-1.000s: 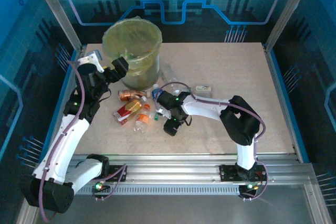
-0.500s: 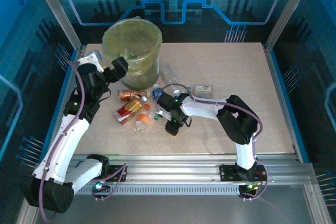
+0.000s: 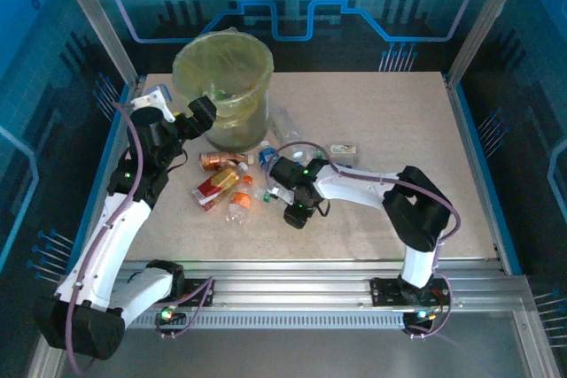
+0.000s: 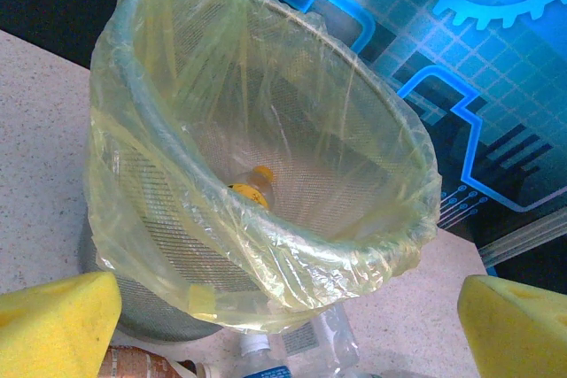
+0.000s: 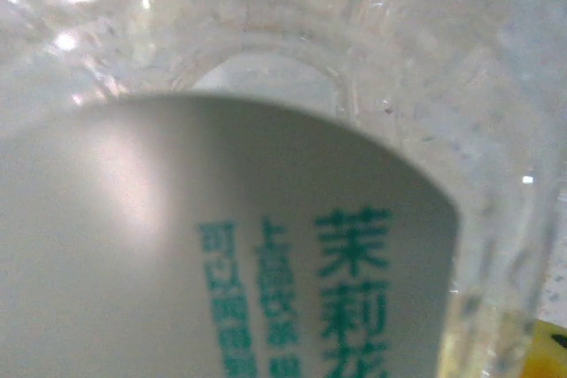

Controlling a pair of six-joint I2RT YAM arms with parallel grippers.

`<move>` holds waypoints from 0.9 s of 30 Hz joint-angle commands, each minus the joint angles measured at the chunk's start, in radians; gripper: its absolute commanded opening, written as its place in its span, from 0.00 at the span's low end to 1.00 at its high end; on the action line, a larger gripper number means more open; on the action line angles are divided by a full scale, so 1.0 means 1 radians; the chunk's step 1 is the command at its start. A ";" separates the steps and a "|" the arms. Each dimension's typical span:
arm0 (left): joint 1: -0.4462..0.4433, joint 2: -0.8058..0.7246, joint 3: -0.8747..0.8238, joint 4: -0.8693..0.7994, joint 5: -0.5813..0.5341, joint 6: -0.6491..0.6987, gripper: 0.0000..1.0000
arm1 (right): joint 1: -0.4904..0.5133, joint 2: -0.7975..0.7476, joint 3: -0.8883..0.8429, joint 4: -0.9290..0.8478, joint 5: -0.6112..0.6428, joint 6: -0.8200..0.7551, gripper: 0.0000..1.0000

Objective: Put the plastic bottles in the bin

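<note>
The bin (image 3: 221,77), lined with a yellow-green bag, stands at the back left; in the left wrist view the bin (image 4: 266,245) holds a yellow-capped bottle (image 4: 252,185). My left gripper (image 3: 202,111) hangs at its near rim, open, with the yellow pads (image 4: 58,325) wide apart and nothing between them. Several plastic bottles (image 3: 221,185) lie in a heap in front of the bin. My right gripper (image 3: 282,181) is low at the heap's right end. A clear bottle with a white label (image 5: 266,245) sits right against its camera, hiding most of the fingers.
A clear bottle (image 3: 285,123) lies just right of the bin, and a small labelled one (image 3: 344,150) lies further right. Below the bin's rim I see a white-capped bottle (image 4: 255,356) and a clear one (image 4: 341,338). Glass walls enclose the table (image 3: 399,130).
The right arm's elbow has swung to the right while its gripper stayed low at the bottle heap. The left arm has not moved.
</note>
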 commanded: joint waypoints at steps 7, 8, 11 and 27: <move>-0.003 0.011 0.031 0.007 0.112 0.002 0.99 | -0.043 -0.283 -0.085 0.092 0.028 0.070 0.30; -0.003 0.016 0.035 0.011 0.139 0.004 0.99 | -0.061 -0.316 -0.101 0.115 0.020 0.084 0.30; -0.004 0.038 0.047 0.030 0.245 0.003 0.99 | -0.127 -0.424 -0.154 0.200 -0.020 0.131 0.28; -0.311 0.284 0.188 0.264 0.640 0.024 0.99 | -0.324 -0.774 -0.325 0.517 -0.130 0.296 0.28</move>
